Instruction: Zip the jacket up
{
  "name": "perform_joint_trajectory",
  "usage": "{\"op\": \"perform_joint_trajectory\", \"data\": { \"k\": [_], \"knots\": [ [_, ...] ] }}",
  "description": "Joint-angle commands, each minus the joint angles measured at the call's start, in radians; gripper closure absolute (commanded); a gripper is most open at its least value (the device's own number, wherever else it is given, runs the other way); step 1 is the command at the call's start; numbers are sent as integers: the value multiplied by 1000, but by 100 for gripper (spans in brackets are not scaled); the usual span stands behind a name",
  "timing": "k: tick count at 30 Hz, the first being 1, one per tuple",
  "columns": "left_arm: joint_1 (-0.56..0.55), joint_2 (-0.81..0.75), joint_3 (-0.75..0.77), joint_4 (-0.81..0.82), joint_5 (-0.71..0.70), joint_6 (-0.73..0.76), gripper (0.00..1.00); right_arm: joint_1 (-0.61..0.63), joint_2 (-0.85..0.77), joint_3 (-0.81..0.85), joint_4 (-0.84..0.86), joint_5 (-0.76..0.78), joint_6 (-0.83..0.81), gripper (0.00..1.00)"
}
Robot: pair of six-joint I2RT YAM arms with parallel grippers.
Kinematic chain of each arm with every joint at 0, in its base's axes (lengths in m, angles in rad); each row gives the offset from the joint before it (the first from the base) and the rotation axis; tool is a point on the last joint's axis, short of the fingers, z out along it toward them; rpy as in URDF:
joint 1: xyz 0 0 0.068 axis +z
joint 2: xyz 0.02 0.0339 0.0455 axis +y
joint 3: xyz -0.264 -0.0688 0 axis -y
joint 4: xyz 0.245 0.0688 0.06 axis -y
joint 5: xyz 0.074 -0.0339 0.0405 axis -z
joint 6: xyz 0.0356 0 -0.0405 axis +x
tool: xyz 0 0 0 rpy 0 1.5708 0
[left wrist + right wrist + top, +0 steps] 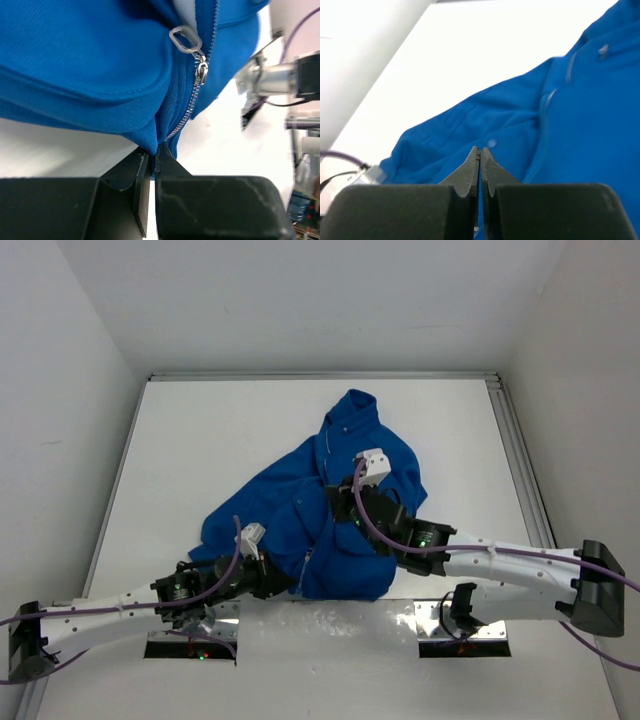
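The blue jacket (pixel 290 502) lies crumpled mid-table, collar toward the far edge. My left gripper (pixel 283 585) is at its near hem. In the left wrist view the left gripper (pixel 154 150) is shut on the jacket's (pixel 90 60) bottom hem at the foot of the zipper. The silver slider (pixel 201 70) sits a short way up, its pull tab free and the teeth closed below it. My right gripper (pixel 337 502) moves high over the jacket's middle. In its wrist view the right gripper (pixel 481 150) is shut over the jacket (pixel 590 125), with only a thin blue slit between the jaws.
The white table (pixel 200 440) is boxed in by white walls, with a metal rail (pixel 515 440) along its right side. Silver and black parts of the right arm (pixel 280 80) show to the right of the zipper.
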Motion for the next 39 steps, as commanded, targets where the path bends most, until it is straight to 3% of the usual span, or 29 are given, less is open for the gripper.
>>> {"op": "perform_joint_trajectory", "data": {
  "k": [1, 3, 5, 7, 10, 13, 16, 22, 25, 28, 32, 34, 35, 36, 37, 39],
  "knots": [
    [-4, -5, -2, -58, 2, 14, 100, -5, -39, 67, -69, 110, -143, 100],
    [-4, -2, -18, -58, 9, -2, 100, -19, -40, 100, -161, 122, -160, 100],
    [-4, -2, -28, -61, 17, -19, 100, -27, -48, 141, -235, 24, -154, 100],
    [-4, -2, -33, -67, 15, -32, 100, -27, -43, 138, -301, -230, -130, 100],
    [-4, 12, -44, -74, 5, -74, 100, -27, 10, 80, -264, -541, -53, 100],
    [-4, 52, -45, -80, 3, -128, 100, -25, 105, 58, -157, -713, -23, 91],
    [-4, 147, -45, -78, 2, -172, 100, -27, 239, 155, -184, -722, -38, 70],
    [-4, 230, -73, -70, -1, -241, 100, -82, 423, 186, -177, -752, -27, 53],
    [-4, 175, -76, -139, -41, -278, 100, -142, 463, 128, -102, -802, 25, 49],
    [-4, 108, -79, -170, -83, -310, 100, -145, 454, 63, -102, -781, 59, 48],
    [-3, 95, -58, -121, -156, -284, 100, -146, 374, -70, 28, -689, 148, 47],
    [14, 164, 63, -61, -254, -199, 100, -145, 340, -66, 35, -618, 145, 47],
    [28, 205, 132, -55, -283, -87, 100, -146, 302, -46, -6, -588, 136, 46],
    [40, 257, 316, -78, -320, -25, 100, -145, 278, -29, -23, -569, 114, 46],
    [43, 349, 420, -98, -334, 24, 100, -143, 244, -11, -29, -557, 110, 46],
    [37, 360, 601, -69, -280, 147, 100, -134, 114, -29, -14, -547, 103, 44]
  ]
}}
